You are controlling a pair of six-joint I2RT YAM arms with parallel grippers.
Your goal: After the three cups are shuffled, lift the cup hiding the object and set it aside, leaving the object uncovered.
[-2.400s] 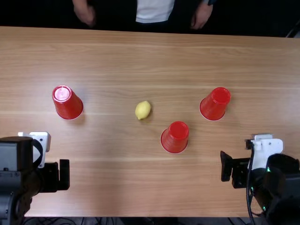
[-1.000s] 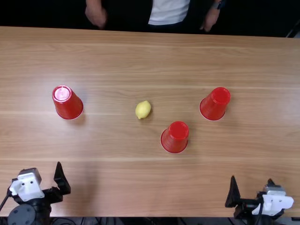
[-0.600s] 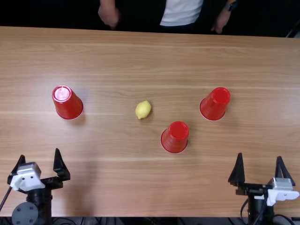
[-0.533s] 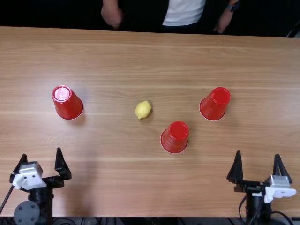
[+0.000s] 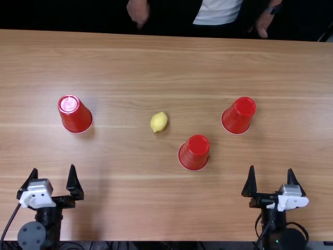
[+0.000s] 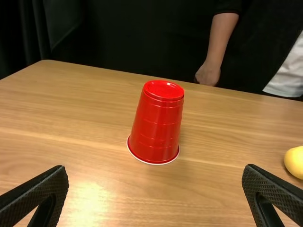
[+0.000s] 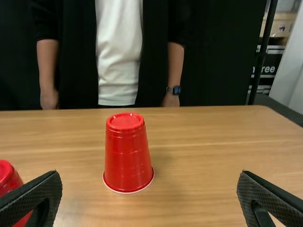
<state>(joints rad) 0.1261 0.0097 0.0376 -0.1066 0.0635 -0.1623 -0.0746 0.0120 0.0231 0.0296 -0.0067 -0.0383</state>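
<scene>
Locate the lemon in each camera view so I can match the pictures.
Top view: the lemon lies uncovered between the left cup and the middle cup.
Left wrist view: the lemon is cut by the picture's edge, beside the left cup, apart from it.
Right wrist view: not in it.
Shared landmark: the left cup, upside down.

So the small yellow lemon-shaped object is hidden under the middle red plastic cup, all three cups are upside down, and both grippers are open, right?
No: the top view shows the small yellow lemon-shaped object uncovered on the wooden table, apart from the middle red plastic cup. All three cups are upside down; left gripper and right gripper are open.
</scene>
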